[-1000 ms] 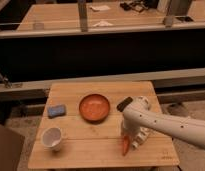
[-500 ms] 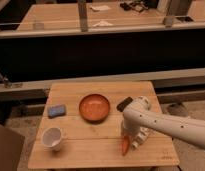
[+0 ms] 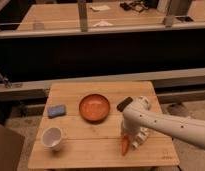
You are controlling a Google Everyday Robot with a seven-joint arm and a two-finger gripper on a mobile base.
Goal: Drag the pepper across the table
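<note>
The pepper (image 3: 125, 145) is a small orange-red piece lying on the wooden table (image 3: 86, 145), near the front right. My gripper (image 3: 131, 139) comes down on it from the white arm (image 3: 166, 125) that enters from the right; the wrist hides the pepper's upper end. The pepper's tip points toward the table's front edge.
An orange-red bowl (image 3: 94, 107) sits at the table's middle. A blue sponge (image 3: 57, 110) lies at the left and a white cup (image 3: 52, 138) stands at the front left. A dark railing and another table run behind.
</note>
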